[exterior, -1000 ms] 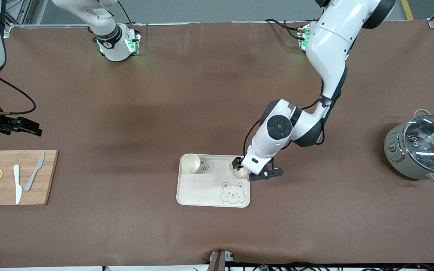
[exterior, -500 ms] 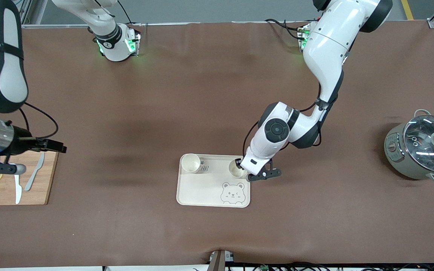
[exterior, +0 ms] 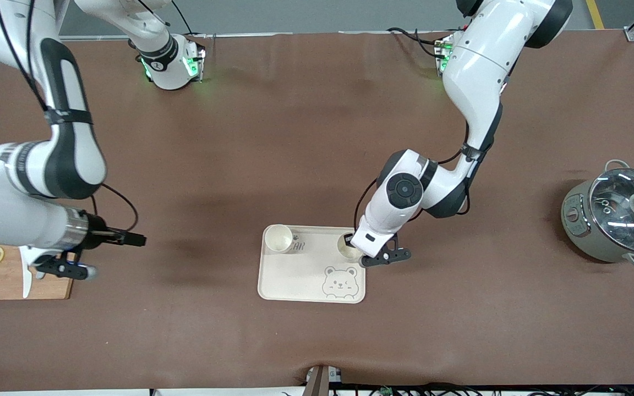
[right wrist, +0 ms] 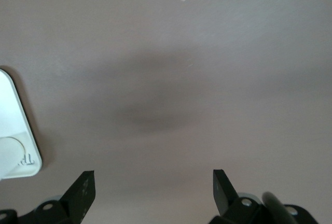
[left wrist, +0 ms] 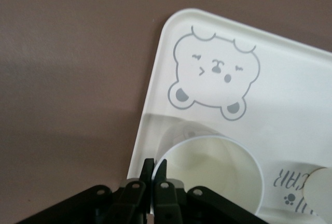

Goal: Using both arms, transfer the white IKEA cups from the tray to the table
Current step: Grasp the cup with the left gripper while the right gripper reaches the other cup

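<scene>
At the lower centre of the front view a cream bear-printed tray (exterior: 295, 280) is seen lying on the brown table (exterior: 317, 341), the bear face at its nearer corner. Two white IKEA cups stand upright on the tray's farther strip, well apart: one cup (exterior: 278, 238) at the corner toward the right arm's end, the other cup (exterior: 346, 248) at the corner toward the left arm's end. The rim of that second cup (left wrist: 212, 175) is pinched by the left gripper (left wrist: 154, 175), its fingers narrowed onto the wall. At mid-left of the frame the right gripper (exterior: 130, 239) is held over bare table, its fingers (right wrist: 83, 187) spread wide and empty. A wooden board (exterior: 47, 286) lies at the lower left edge, and a lidded pot (exterior: 614, 220) stands at mid-right.
</scene>
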